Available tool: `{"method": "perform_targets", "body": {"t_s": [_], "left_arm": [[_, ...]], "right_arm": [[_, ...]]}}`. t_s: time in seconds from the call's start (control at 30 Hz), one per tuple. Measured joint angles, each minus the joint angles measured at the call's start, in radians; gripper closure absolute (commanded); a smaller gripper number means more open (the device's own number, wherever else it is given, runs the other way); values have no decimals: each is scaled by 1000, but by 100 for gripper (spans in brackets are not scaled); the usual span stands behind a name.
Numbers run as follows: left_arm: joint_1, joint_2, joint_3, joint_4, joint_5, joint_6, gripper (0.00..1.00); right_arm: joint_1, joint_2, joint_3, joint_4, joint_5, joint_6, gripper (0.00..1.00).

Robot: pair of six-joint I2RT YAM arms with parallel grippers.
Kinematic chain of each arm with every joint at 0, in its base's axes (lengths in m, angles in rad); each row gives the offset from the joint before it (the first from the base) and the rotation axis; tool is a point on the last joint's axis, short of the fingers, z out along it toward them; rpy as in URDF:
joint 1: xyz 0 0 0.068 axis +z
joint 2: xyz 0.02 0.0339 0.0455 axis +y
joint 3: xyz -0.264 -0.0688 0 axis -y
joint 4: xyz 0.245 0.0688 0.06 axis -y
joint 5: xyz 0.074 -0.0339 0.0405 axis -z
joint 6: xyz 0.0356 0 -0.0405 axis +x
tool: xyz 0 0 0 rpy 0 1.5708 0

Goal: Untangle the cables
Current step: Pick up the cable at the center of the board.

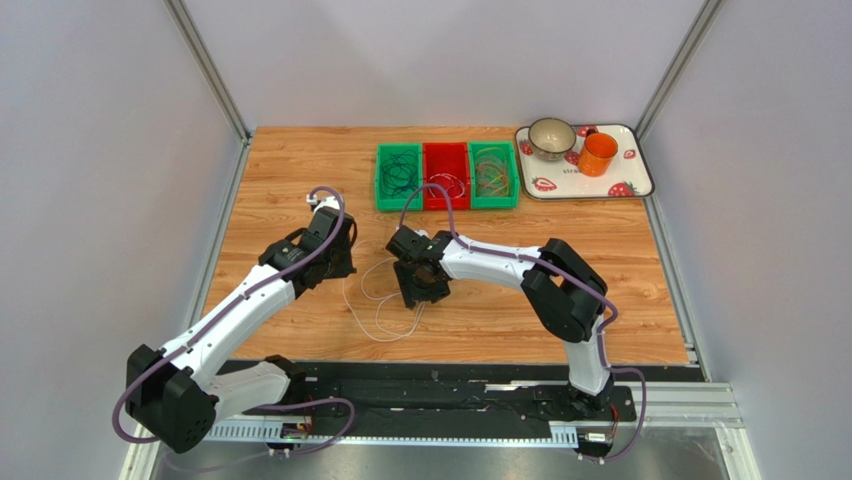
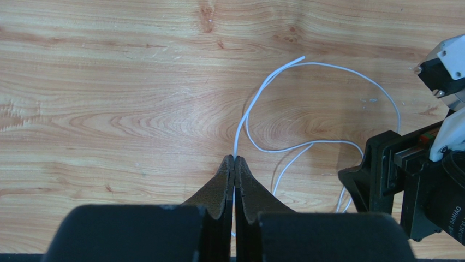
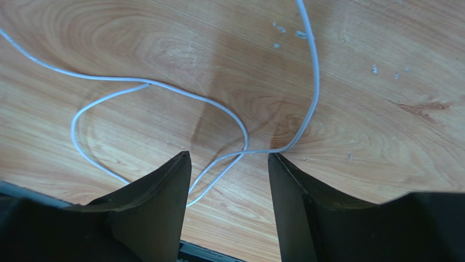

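- The red bin stands in the middle of a row of three at the far edge of the wooden table.
- The white cable lies in loose, crossing loops on the table on the near side of the red bin, well apart from it. I cannot tell whether it is one wire or more.
- The left gripper, near and to the left of the red bin, is clenched, pinching a strand of the white cable between its fingertips.
- The right gripper, almost straight in front of the red bin, hangs low over the table with its jaws parted. They straddle a spot where strands of the white cable cross, and it grasps nothing.
- The left green bin touches the red bin's left side and holds dark cables.
- The right green bin touches its right side and holds yellow and orange cables.
- Thin white coils lie in the red bin itself.
- Right of the red bin, past the right green bin, a strawberry-print tray carries a bowl and an orange cup.
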Motion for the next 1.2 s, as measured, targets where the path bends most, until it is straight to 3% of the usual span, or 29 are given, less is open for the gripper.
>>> {"method": "perform_targets", "body": {"t_s": [0.13,0.17,0.43,0.47,0.57,0.6,0.73,0.77,0.8,1.2], "left_arm": [[0,-6,-6,2,8,-1,100],[0,-9,-9,1,11,-1,100],[1,-23,-19,4,23,-2,100],[1,-24,-19,4,26,-3,100],[1,-29,-19,5,41,-5,82],[1,-30,-19,5,46,-3,67],[1,-39,-19,-3,79,-8,42],[1,-47,-19,-9,87,-8,25],[1,-57,-19,-15,94,-8,20],[1,-200,117,-158,146,42,18]], "right_arm": [[8,13,10,-29,39,-2,57],[10,13,11,-35,49,-1,66],[26,19,11,-53,89,12,100],[28,20,11,-51,92,16,100],[31,20,11,-51,95,19,100],[31,20,11,-51,96,20,100],[32,16,8,-48,105,23,100],[32,12,2,-44,107,23,100],[32,8,-2,-40,109,23,100],[3,-209,17,-108,201,6,100]]}}
